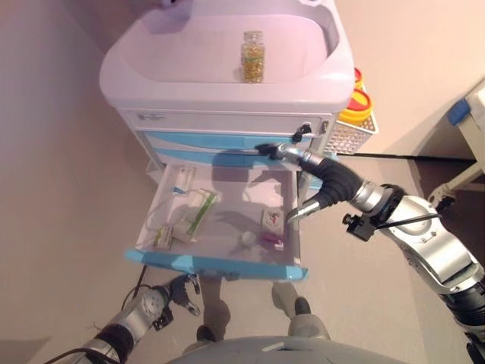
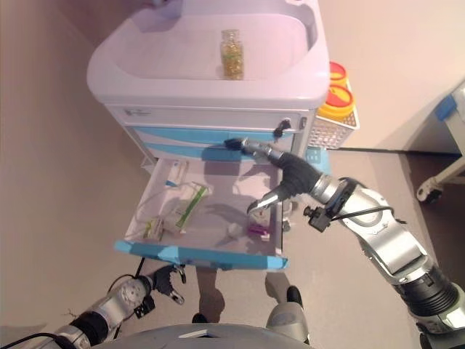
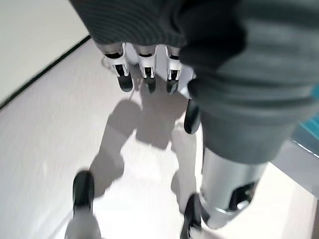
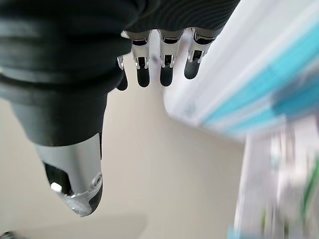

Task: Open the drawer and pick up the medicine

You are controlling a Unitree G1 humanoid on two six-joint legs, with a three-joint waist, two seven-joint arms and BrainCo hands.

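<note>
Right hand over open drawer, fingers released; medicine boxes only in eye views.

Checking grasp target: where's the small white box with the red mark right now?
The small white box lies in the open drawer, right side, under the right hand, beside a pink item.

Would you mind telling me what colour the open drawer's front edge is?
The drawer front is light blue, clearest in the left eye view.
</note>
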